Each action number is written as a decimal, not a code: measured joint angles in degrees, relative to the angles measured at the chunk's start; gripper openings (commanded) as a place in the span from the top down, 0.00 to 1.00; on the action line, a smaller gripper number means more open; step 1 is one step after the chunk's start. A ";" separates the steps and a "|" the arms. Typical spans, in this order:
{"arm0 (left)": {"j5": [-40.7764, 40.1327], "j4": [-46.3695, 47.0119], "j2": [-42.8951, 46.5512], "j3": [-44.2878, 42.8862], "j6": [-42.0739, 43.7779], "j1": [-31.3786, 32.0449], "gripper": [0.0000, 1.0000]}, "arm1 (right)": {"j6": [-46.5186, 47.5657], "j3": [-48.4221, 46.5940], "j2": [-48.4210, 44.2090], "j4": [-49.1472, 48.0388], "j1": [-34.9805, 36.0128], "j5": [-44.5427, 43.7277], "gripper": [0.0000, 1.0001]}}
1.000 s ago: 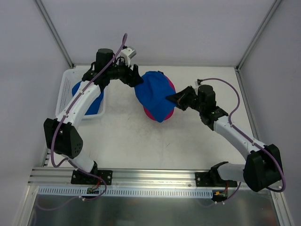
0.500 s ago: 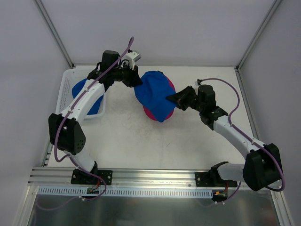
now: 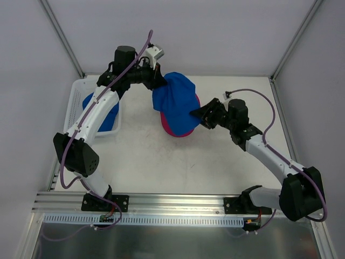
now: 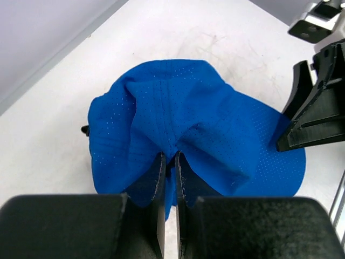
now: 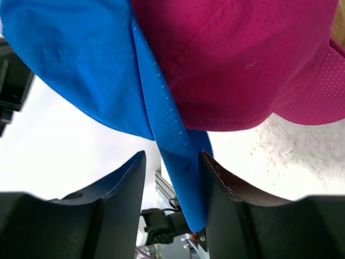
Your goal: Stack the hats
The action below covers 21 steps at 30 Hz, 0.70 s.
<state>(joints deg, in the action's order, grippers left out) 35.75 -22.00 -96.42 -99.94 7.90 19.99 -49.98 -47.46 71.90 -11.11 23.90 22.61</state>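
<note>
With the left gripper [image 4: 170,157] pinching the blue cap [image 4: 205,124] by its crown and the right gripper [image 5: 171,157] gaping loosely around its hem, settle it squarely over the magenta cap [image 5: 232,65], brims aligned, near the far edge of the tabletop [image 3: 145,156].

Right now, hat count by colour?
Blue: 2, the top blue hat on the centre pile and the second blue hat in the white basket.
Magenta: 1, the magenta hat under the top one.
Total: 3 hats visible.
</note>
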 measured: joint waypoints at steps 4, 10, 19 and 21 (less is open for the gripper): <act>1.51 -1.09 -0.31 -1.73 2.03 1.31 1.00 | 2.78 1.99 -1.64 -0.39 -0.07 0.96 0.67; 3.19 -3.98 -2.80 -4.20 4.68 2.32 1.00 | 6.34 3.45 -2.75 -4.00 -0.09 3.61 0.93; -4.87 -9.46 -3.43 -6.80 14.25 8.70 1.00 | 9.07 6.69 -3.37 -9.14 1.66 6.75 0.84; -6.91 -10.40 -3.43 -7.43 15.96 10.10 1.00 | 8.81 7.21 -2.69 -9.70 1.81 7.15 0.73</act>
<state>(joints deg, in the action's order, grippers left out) 28.84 -32.40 -99.85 -107.37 23.86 30.09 -41.17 -40.25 69.21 -20.82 25.71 29.76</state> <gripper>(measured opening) 0.039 0.177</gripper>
